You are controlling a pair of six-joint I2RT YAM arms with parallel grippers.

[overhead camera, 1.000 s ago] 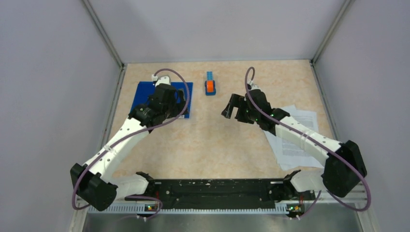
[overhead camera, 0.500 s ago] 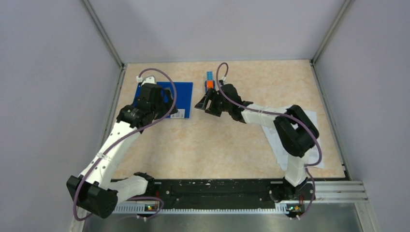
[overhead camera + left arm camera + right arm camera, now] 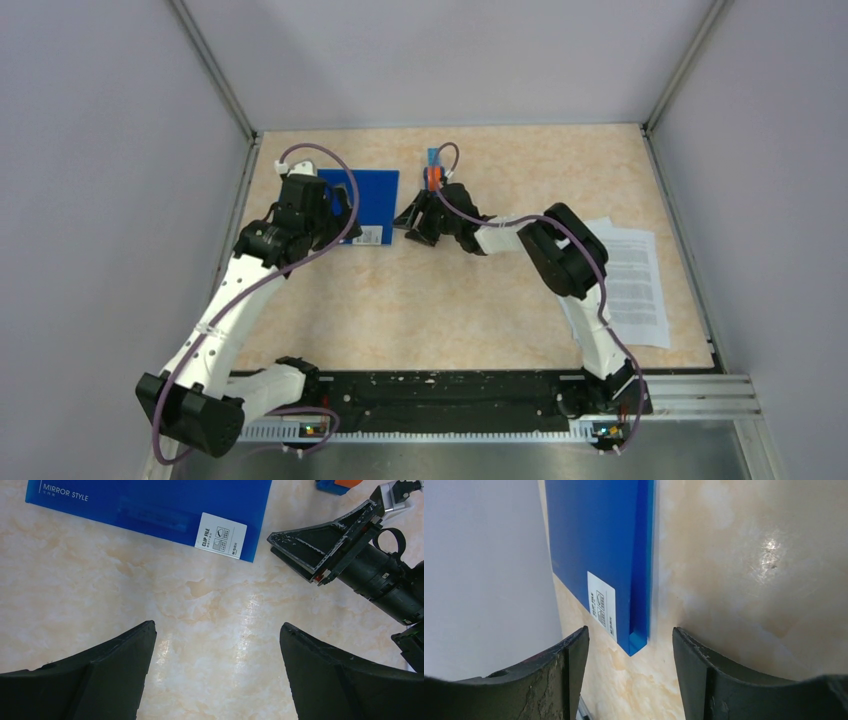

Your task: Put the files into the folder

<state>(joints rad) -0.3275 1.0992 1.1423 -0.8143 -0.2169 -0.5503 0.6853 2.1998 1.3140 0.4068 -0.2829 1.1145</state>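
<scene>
Blue folder (image 3: 150, 505) edge-on ahead of wide right fingers (image 3: 549, 680); white files (image 3: 640, 285) only overhead; left fingers (image 3: 100, 680) wide too.

Right gripper (image 3: 630, 631), jaws spread.
Corner of the flat bright-blue plastic folder (image 3: 594, 540) lies between the black fingers (image 3: 551, 677), small white label (image 3: 601, 605) just beyond.
</scene>
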